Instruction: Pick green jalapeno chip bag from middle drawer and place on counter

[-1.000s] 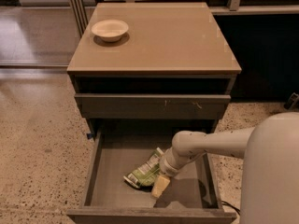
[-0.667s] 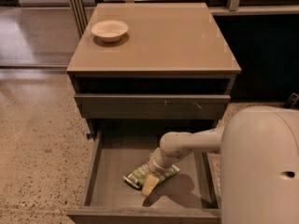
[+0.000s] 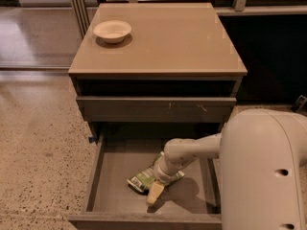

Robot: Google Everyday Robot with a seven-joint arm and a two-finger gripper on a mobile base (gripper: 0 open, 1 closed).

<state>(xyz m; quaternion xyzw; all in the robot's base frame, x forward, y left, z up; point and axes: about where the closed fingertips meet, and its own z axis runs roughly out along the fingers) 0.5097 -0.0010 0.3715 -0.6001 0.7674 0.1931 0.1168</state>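
The green jalapeno chip bag [image 3: 142, 179] lies crumpled on the floor of the open middle drawer [image 3: 115, 174], near its centre. My gripper [image 3: 156, 189] reaches down into the drawer from the right and sits right over the bag's middle, covering part of it. The pale arm [image 3: 192, 150] stretches across the drawer's right half. The tan counter [image 3: 177, 37] tops the cabinet above.
A white bowl [image 3: 112, 30] stands at the counter's back left corner. A closed grey drawer front [image 3: 156, 109] sits above the open drawer. The robot's large pale body [image 3: 264, 176] fills the lower right. Speckled floor [image 3: 38, 147] lies to the left.
The arm has swung left across the drawer and the gripper has come down over the bag's middle. The bag has stayed about where it was.
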